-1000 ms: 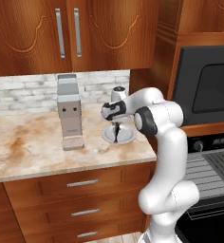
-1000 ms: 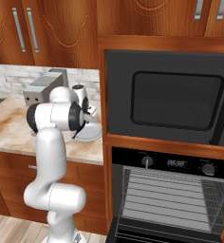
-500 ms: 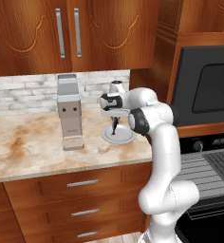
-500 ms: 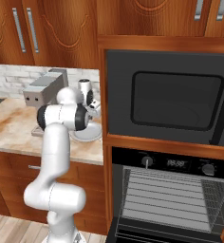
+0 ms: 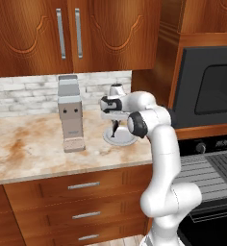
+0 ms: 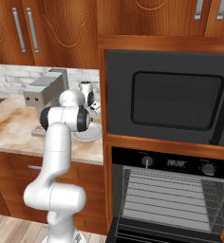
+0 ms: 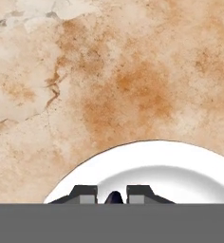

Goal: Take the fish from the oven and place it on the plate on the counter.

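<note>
My gripper (image 5: 114, 123) points straight down over the small pale plate (image 5: 128, 141) on the beige marble counter (image 5: 29, 144). It is shut on the fish (image 5: 115, 130), a slim dark thing hanging between the fingers just above the plate's left part. In the hand view the dark tip of the fish (image 7: 114, 198) shows inside the gripper (image 7: 114, 193), with the plate's white rim (image 7: 156, 159) right below and veined counter (image 7: 109, 71) beyond. The oven (image 6: 171, 199) stands to the right with its grey wire racks showing.
A grey coffee machine (image 5: 69, 113) stands on the counter just left of the plate. A black unit with a dark glass window (image 6: 175, 97) sits above the oven. Wooden wall cabinets (image 5: 67, 33) hang overhead, and drawers (image 5: 81, 185) with bar handles run below.
The arm's elbow has swung left toward the counter, and the hand with the fish has risen a little higher over the plate. The grip has not changed.
</note>
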